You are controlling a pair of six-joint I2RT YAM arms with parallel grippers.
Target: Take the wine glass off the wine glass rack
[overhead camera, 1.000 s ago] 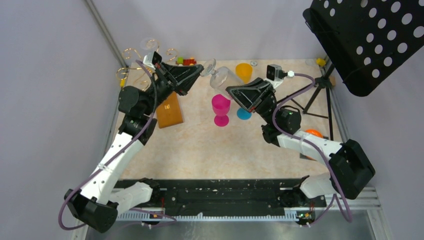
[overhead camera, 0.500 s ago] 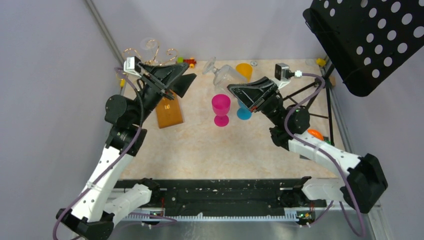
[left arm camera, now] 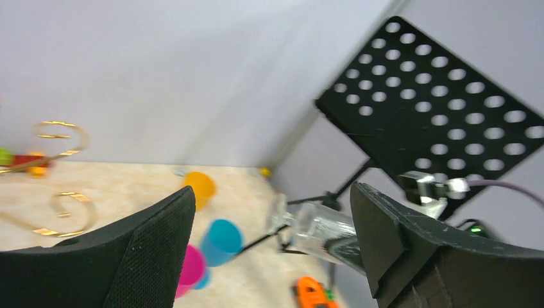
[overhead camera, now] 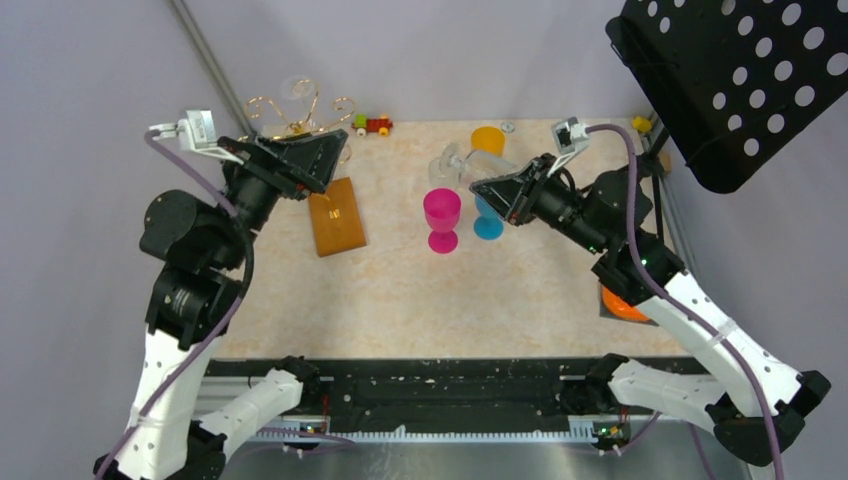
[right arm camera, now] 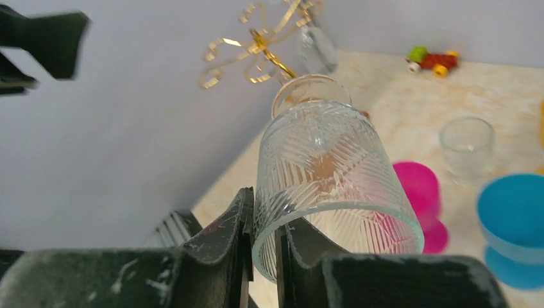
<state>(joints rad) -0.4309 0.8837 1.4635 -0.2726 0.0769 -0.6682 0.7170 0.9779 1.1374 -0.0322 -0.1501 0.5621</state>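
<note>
Right gripper (right arm camera: 263, 239) has it: the jaws are pinched on the rim of the wine glass (right arm camera: 327, 173), one finger outside the ribbed bowl and one inside. The glass lies tipped on its side, its foot pointing away from the wrist camera. In the overhead view the wine glass (overhead camera: 462, 165) sits just above centre of the frame, held off the counter (overhead camera: 400, 290) by the right gripper (overhead camera: 490, 200). It is over the spot where the pink cup (overhead camera: 441, 215) and blue cup (overhead camera: 488, 222) stand, with the orange cup (overhead camera: 488, 140) just behind.

The wine glass rack (overhead camera: 300, 118) is well apart from it in the upper left of the frame, gold curls above a separate brown board. A second clear glass (right arm camera: 317, 48) hangs among the curls at the top of the right wrist view.

Left gripper (overhead camera: 330, 165) hovers by the rack, and its own camera shows the jaws wide apart with nothing between them. The black music stand (overhead camera: 740, 80) fills the upper right corner.
</note>
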